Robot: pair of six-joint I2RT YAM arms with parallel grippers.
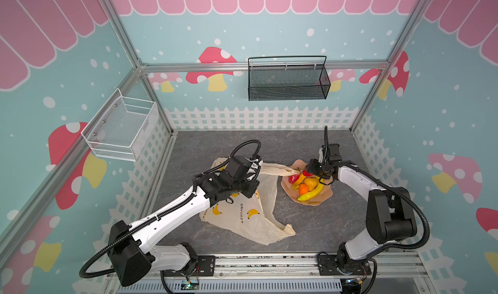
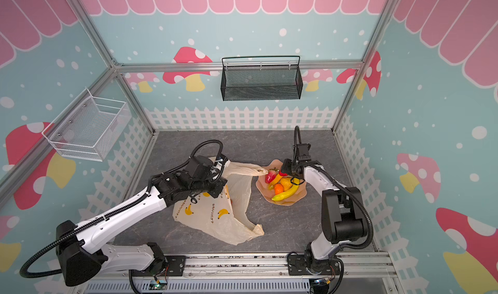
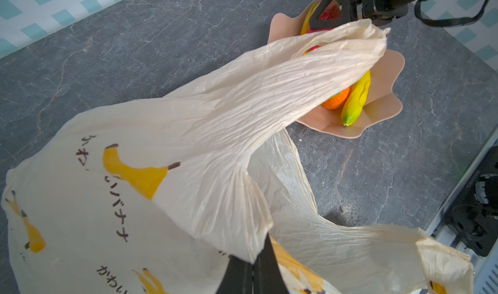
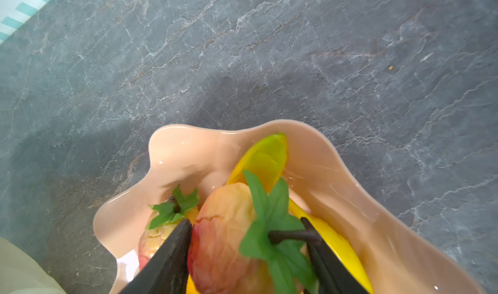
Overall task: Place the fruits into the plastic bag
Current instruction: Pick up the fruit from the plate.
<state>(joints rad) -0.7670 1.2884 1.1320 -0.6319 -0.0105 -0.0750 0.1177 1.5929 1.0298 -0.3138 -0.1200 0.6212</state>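
Left pincer (image 3: 256, 265) is pressed tight together on a fold of the plastic bag (image 1: 242, 222), and that's my first worry. It's thin, slippery film, so a tug could slide it out or tear it. The bag sprawls over the middle of the worktop (image 1: 215, 150) with one loose handle (image 1: 285, 229) trailing toward the front edge. I can't see a proper open mouth anywhere, so a dropped fruit might just land on top and roll off. Further out, the other handle loop (image 1: 277, 168) stretches across to the plate (image 1: 322, 198), nearer the worktop's right edge, and its tip lies over the rim against the pile. All the fruits I can see are on that plate: two bananas (image 1: 312, 193), tangerine (image 1: 303, 189), a yellowish round one (image 1: 311, 181) and two strawberries. Furthest back, the right pincer (image 4: 245, 225) has its jaws either side of one strawberry (image 4: 221, 241), right up against it, but I can't tell if it's actually biting. One finger (image 4: 326, 260) sits by the stem and leaves, so it could grab greenery and the glossy berry pops out. The second strawberry (image 4: 156, 238) is just beside the other finger and could get shoved. Lifting could also snag that handle loop.
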